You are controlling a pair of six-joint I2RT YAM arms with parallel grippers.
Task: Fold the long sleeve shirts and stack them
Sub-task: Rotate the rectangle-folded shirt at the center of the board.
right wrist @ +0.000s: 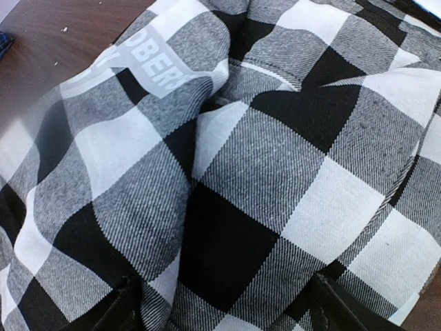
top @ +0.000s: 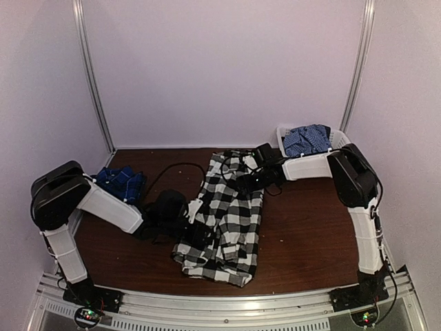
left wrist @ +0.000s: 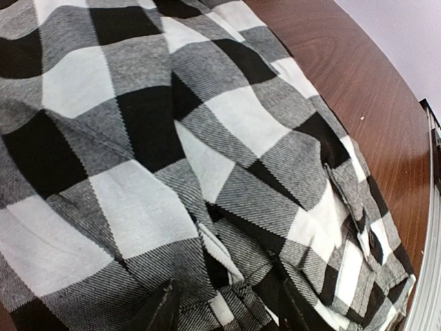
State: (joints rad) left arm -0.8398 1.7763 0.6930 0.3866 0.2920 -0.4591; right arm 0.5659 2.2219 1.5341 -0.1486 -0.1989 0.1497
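A long sleeve shirt with large black-and-white checks lies crumpled lengthwise in the middle of the table. Its white lettering shows in the right wrist view. My left gripper is down on the shirt's left edge. Its jaws stand apart with bunched folds of the cloth between them. My right gripper is at the shirt's far end. It is open wide over the checked cloth. A dark blue plaid shirt lies at the far left, beside the left arm.
A white basket at the back right holds blue checked cloth, just behind the right arm. Black cables trail over the brown table. White walls close in the back and both sides.
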